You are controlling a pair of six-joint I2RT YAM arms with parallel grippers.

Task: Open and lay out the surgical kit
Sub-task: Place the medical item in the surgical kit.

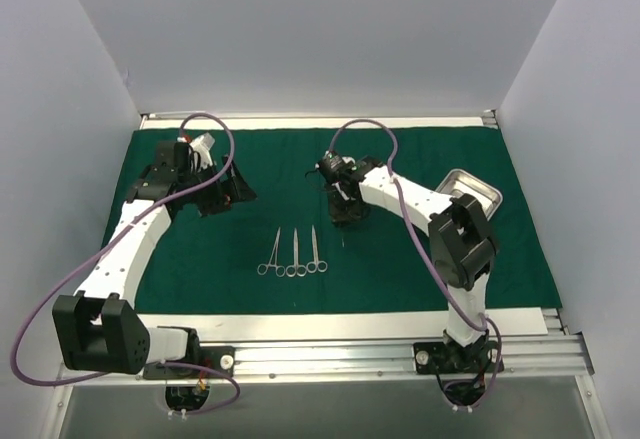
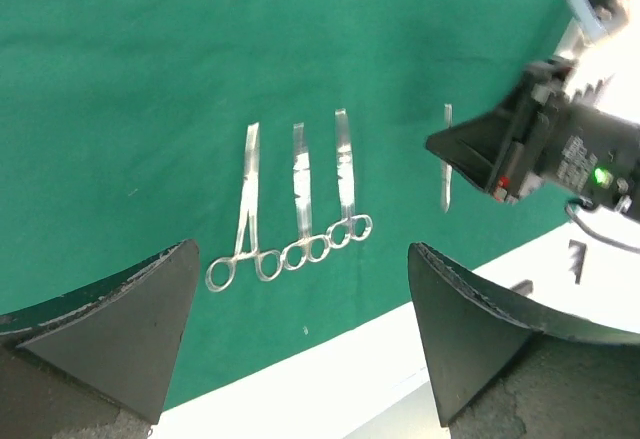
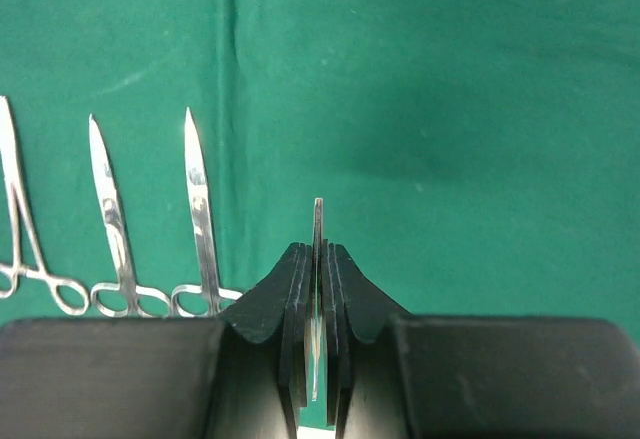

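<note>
Right pincer (image 3: 318, 256) pinches a thin instrument (image 3: 317, 221) — it may twist loose and hit the laid row (image 3: 110, 219) at nine o'clock. Left pincer (image 2: 302, 259) gapes empty.

No text, brand or number can be read. A pale printed patch (image 2: 578, 162) on the right arm's black wrist housing (image 2: 545, 144) is too blurred to make out; the ring-handled instruments (image 2: 299, 189) carry no legible marks.

top external looks down from above and behind the near edge, taking in the whole green cloth (image 1: 200, 249). left wrist looks down from higher up; right wrist sits low and close, facing the far edge. all three share the instrument row (image 1: 294, 256).
</note>
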